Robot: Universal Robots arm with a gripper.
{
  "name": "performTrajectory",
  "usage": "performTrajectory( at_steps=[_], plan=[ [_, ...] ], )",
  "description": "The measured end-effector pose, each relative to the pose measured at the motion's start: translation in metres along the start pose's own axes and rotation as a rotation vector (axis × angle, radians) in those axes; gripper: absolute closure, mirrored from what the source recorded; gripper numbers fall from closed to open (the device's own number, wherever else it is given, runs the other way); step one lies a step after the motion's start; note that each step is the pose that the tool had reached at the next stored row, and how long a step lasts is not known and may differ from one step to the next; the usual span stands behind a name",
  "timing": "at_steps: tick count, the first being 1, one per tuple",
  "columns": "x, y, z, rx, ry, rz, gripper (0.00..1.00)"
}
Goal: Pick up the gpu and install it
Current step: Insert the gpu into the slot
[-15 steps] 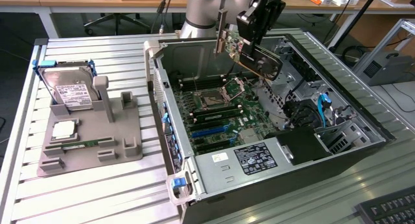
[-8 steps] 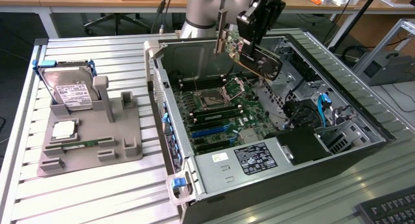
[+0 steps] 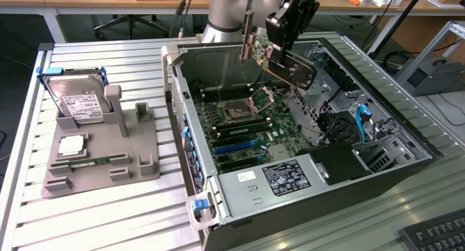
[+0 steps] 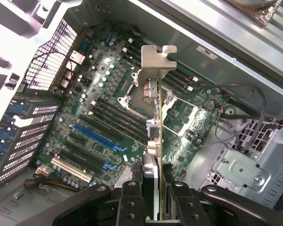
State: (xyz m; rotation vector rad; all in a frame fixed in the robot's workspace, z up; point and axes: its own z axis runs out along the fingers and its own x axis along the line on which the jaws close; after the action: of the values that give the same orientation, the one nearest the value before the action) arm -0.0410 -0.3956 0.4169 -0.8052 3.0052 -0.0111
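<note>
The gpu (image 3: 293,70) hangs tilted in the air over the open computer case (image 3: 240,177), its dark fan face showing and its silver bracket (image 3: 247,41) pointing up at the exterior view's left. My gripper (image 3: 282,37) is shut on the card's upper edge. In the wrist view the gpu (image 4: 153,117) appears edge-on between my two black fingers (image 4: 131,200), with its bracket (image 4: 153,70) out over the motherboard (image 4: 99,103). The blue expansion slot (image 4: 96,135) lies apart from the card, to one side below it.
A grey holder tray (image 3: 102,164) on the exterior view's left carries a silver hard drive (image 3: 78,101), a processor (image 3: 71,146) and a green memory stick (image 3: 86,162). Drive cages and blue cables (image 3: 361,120) fill the case's right side. A keyboard (image 3: 436,234) lies at the bottom right.
</note>
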Motion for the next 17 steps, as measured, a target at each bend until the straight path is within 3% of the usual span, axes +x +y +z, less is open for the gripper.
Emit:
performTrajectory(
  at_steps=[17],
  plan=[
    [0.0, 0.0, 0.0001, 0.0054, 0.0032, -0.031, 0.73]
  ],
)
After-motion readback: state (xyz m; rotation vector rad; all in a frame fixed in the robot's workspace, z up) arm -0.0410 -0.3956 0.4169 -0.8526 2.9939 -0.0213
